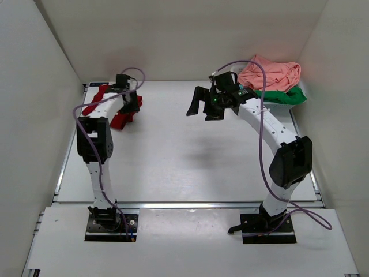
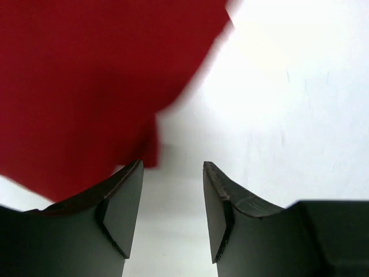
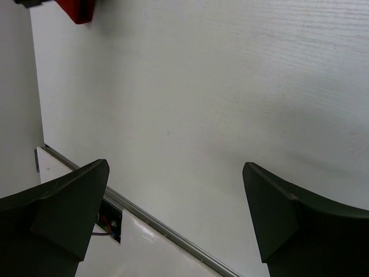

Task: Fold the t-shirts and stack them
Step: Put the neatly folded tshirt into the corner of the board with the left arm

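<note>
Dark red t-shirt (image 1: 122, 120) is bunched at the table's (image 1: 173, 161) far-left corner. My left hand (image 2: 173, 167) is at its edge, spread, with no cloth between the fingers. Right hand (image 3: 176, 167) is spread and empty above table centre. Pink t-shirt (image 1: 271, 72) and green t-shirt (image 1: 286, 96) sit at the far-right corner. Risk: closing here catches air or only a hem, so the shirt drags bunched.

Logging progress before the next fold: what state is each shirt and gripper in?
dark red t-shirt: crumpled, unfolded, not gripped.
salmon pink t-shirt: crumpled, on top of the green one.
green t-shirt: unfolded, under the pink one.
left gripper: open, beside the red cloth.
right gripper: open, empty.
</note>
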Motion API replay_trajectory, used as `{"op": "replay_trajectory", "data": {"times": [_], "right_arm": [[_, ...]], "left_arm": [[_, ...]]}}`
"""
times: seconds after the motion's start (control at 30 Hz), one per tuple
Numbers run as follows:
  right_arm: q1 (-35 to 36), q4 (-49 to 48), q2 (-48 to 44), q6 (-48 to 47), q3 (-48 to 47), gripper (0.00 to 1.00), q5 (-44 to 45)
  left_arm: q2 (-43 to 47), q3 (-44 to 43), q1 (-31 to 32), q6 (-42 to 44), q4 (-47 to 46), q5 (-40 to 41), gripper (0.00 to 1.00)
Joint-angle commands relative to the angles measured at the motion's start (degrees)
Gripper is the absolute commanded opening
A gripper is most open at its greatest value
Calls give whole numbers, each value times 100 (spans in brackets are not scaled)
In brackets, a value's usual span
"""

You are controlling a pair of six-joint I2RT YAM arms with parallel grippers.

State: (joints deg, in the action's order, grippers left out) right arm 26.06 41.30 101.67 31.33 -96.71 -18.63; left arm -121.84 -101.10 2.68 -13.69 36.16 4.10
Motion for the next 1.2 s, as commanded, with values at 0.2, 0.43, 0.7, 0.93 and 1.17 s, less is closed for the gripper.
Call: {"op": "replay_trajectory", "data": {"times": [0.2, 0.43, 0.7, 0.93, 1.17], "right_arm": [[-66, -359, -657, 119, 468, 99, -88], [-224, -368, -728, 171, 627, 99, -158], [-225, -166, -605, 75, 389, 99, -220], [-330, -70, -517, 22, 337, 99, -281], [-400, 27, -376, 39, 161, 99, -343]], "left_arm": [[205, 468, 708, 754, -241, 1707, 61], [539, 872, 752, 1236, -777, 1797, 98], [47, 468, 682, 1369, -742, 2024, 99], [-374, 346, 760, 1720, -813, 2305, 89], [-1024, -365, 901, 1625, -470, 2912, 35]]}}
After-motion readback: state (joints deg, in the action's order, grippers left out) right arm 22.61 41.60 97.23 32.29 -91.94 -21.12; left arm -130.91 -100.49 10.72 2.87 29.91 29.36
